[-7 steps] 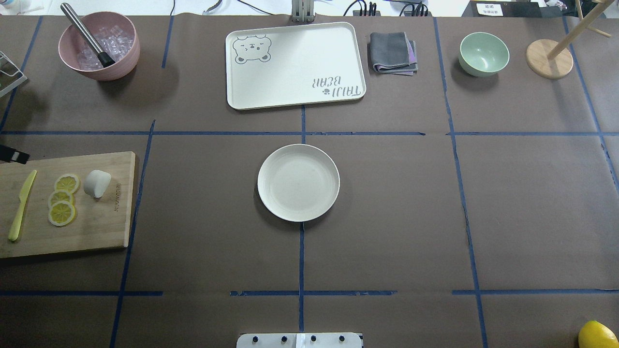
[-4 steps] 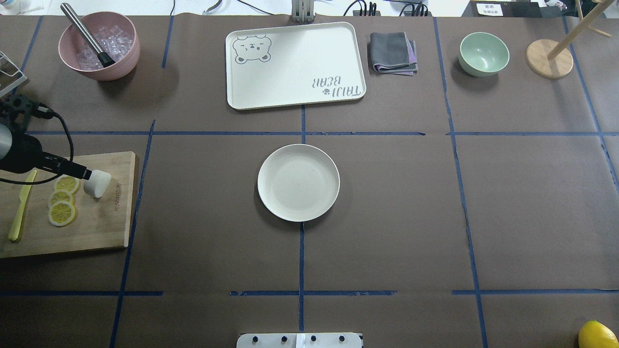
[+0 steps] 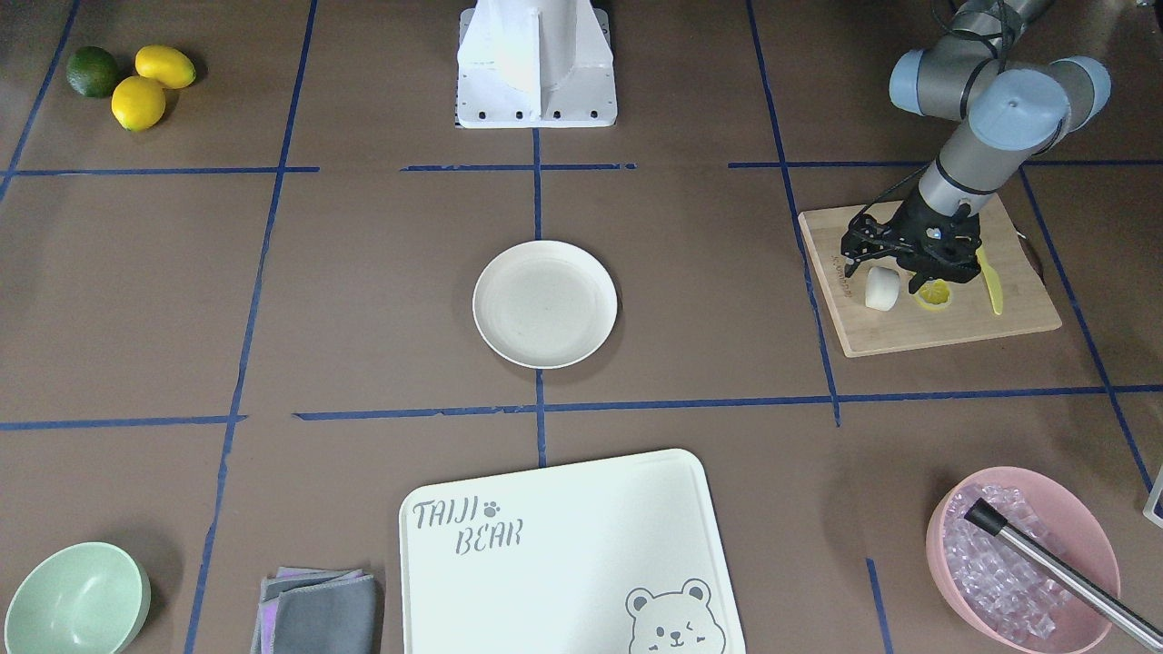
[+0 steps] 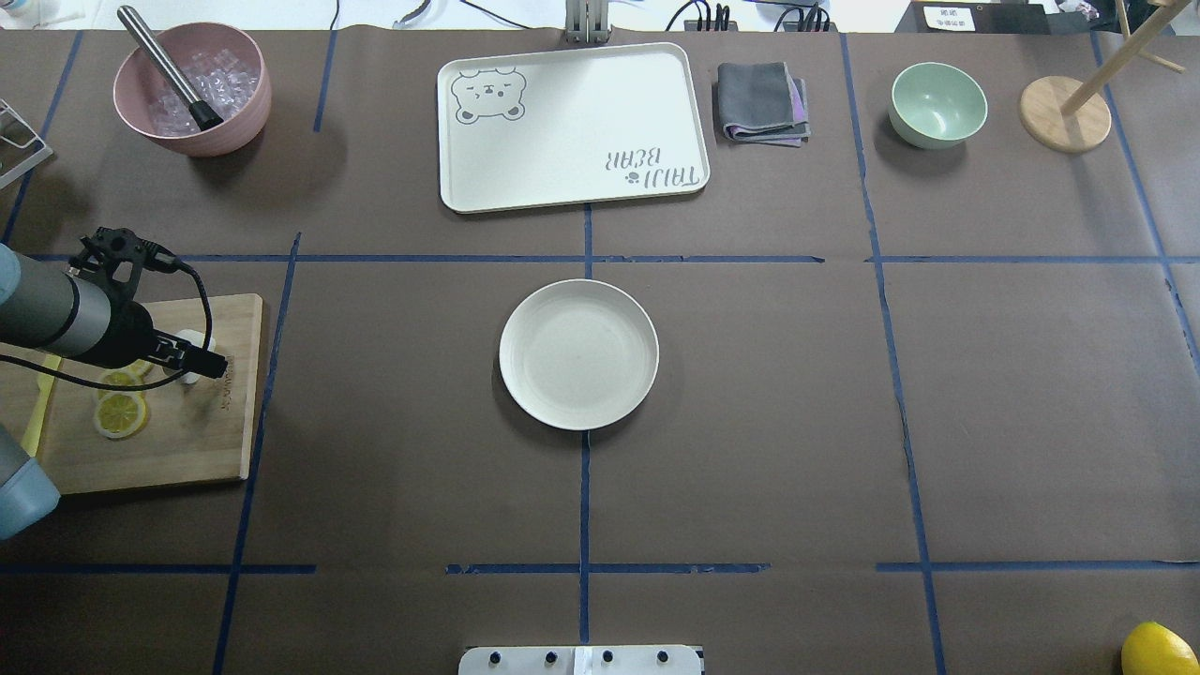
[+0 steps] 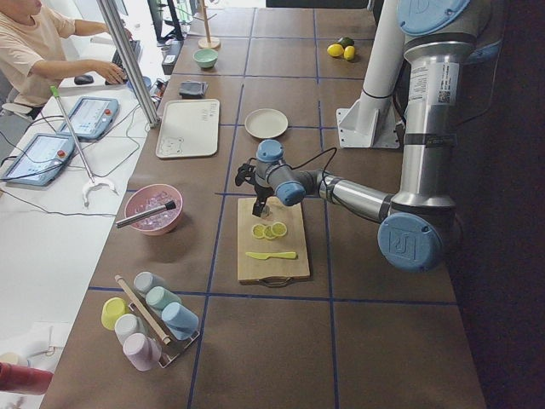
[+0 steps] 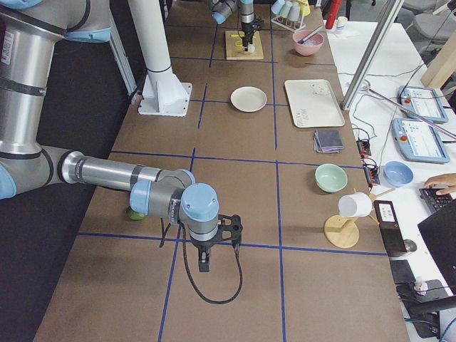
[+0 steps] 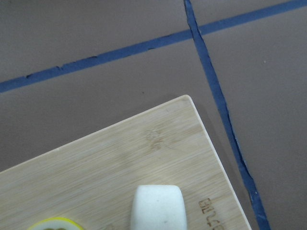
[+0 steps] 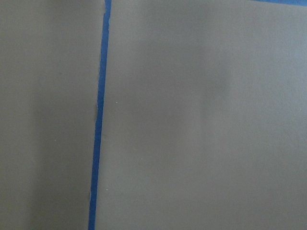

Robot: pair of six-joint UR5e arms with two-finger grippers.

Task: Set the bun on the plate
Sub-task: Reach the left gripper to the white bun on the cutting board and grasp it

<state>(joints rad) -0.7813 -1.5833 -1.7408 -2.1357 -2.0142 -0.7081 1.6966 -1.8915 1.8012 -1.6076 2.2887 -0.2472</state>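
The bun (image 3: 881, 288), a small white lump, lies on the wooden cutting board (image 3: 909, 331) at the table's left side. It fills the bottom edge of the left wrist view as the bun (image 7: 158, 208). My left gripper (image 3: 895, 271) hangs just above it, open, with nothing held. From overhead the left gripper (image 4: 202, 361) covers most of the bun (image 4: 194, 337). The round cream plate (image 4: 578, 354) sits bare at the table's centre, well to the right of the board. My right gripper (image 6: 204, 265) shows only in the exterior right view, over bare table and empty, and I cannot tell whether it is open.
Lemon slices (image 4: 120, 412) and a yellow-green knife (image 3: 990, 282) share the board. Along the far edge stand a pink bowl of ice (image 4: 192, 89), the bear-printed tray (image 4: 572, 127), a folded cloth (image 4: 762, 103), a mint bowl (image 4: 937, 103) and a wooden stand (image 4: 1064, 112).
My left arm has come in from the left edge over the cutting board and now hangs above the bun, hiding most of it from overhead. The bun and plate have not moved.
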